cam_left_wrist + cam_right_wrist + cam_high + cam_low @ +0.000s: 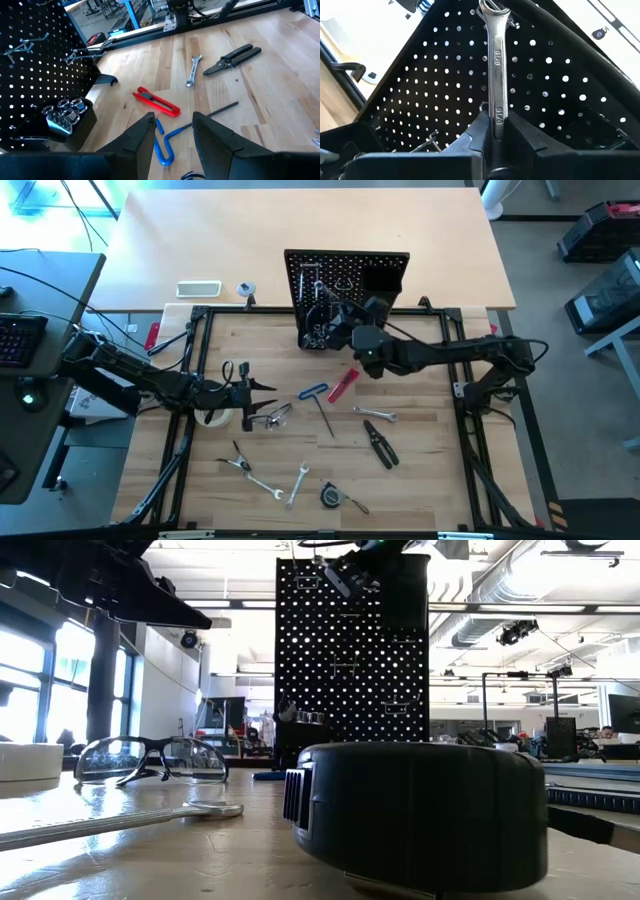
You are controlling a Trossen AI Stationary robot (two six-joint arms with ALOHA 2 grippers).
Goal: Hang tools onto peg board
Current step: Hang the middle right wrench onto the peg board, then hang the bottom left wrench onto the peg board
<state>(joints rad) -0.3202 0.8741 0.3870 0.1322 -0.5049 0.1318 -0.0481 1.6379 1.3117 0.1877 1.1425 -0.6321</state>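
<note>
My right pincer [495,131] up against peg board [420,100], pinching shank of silver wrench [497,65]. Wrench long axis runs straight out from fingers; ring end sits at hook [492,11] near board top. Whether ring is fully over hook: can't tell, cut off at frame edge. Left pincer [172,132] spread, holding nothing, hovering over surface [260,95] just short of blue-handled hex key [165,145], well apart from board. Remaining tools lie loose on surface.

I see a tape measure [420,815] nearest, glasses [150,760] and a wrench [120,822] left, the peg board [350,660] upright behind.
</note>
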